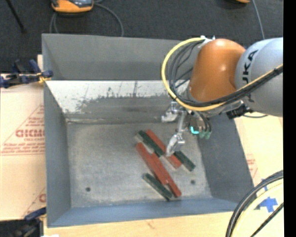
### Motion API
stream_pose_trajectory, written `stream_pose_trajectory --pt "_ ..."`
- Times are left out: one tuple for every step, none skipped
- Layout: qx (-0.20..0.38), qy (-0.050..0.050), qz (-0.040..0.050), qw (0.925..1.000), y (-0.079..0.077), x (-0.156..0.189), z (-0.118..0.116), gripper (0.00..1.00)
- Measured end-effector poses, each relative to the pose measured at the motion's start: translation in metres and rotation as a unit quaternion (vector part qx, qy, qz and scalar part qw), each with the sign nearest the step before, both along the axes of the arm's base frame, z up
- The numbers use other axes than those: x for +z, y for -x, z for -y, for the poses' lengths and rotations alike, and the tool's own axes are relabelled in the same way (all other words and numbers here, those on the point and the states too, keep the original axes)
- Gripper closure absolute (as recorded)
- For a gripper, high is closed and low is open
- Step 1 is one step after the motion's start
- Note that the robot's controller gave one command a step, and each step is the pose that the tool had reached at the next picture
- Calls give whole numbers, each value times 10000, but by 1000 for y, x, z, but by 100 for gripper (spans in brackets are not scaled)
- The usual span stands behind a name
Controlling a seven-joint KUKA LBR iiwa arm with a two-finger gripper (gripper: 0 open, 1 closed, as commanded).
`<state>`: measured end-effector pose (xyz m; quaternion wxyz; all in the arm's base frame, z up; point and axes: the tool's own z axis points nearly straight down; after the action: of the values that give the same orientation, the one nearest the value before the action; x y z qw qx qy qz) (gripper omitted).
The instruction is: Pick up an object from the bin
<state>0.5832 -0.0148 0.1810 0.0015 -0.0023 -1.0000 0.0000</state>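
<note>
Sticks (159, 169) lie in the bin (89, 181), none picked up yet

A few red and green sticks lie in a small heap on the bin floor, right of the middle. A long red stick (155, 164) runs slantwise through the heap. One green stick (151, 140) lies at its top end, one more (158, 185) at its low end, and a third (185, 161) off to the right. The gripper (176, 143) hangs over the top right part of the heap, close above where the top green stick meets a short red stick (173, 160). I cannot tell if the jaws are open or closed, and I see no stick between them. So the job looks only part done: the arm (266, 78) is in place over the sticks. I think what is left is to go down, close on one stick and lift it out of the bin
</note>
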Motion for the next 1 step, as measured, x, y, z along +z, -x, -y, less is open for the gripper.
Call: stream_pose_trajectory --pt "0 2 36 10000 -2 4 0 0"
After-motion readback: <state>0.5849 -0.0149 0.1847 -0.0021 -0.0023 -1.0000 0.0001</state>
